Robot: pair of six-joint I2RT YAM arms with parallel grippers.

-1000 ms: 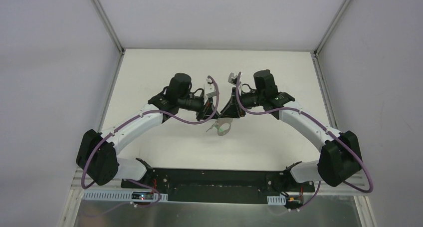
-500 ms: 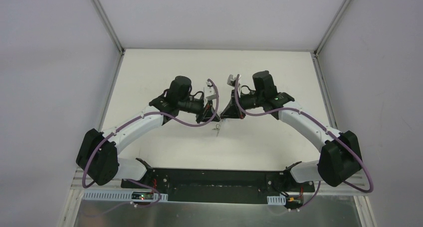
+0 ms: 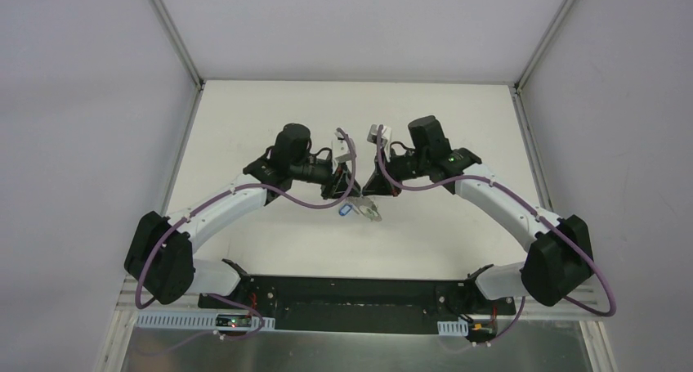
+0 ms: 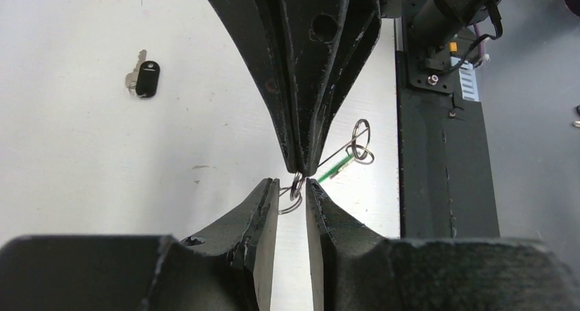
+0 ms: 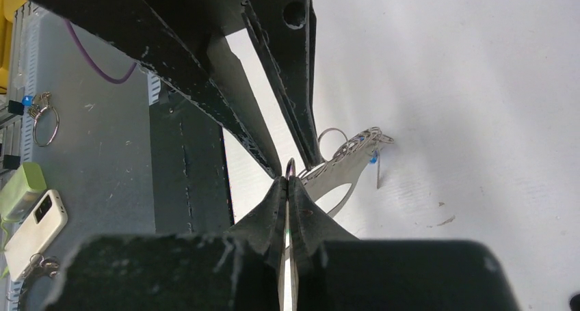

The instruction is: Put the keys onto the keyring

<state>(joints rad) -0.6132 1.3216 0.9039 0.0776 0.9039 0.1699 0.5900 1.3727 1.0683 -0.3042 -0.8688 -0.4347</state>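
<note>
My right jaws are clamped on the keyring [image 3: 369,212], my left jaws slightly apart around one ring; green key [image 4: 336,166] and blue key [image 3: 346,210] look hung, black key [image 4: 146,78] on the bench [image 4: 82,154] not yet.

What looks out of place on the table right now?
Only the black key: it lies alone on the table, well apart from the keyring that the right tool pinches. The green key and blue key are up with the keyring. Nothing looks spilled or damaged.
</note>
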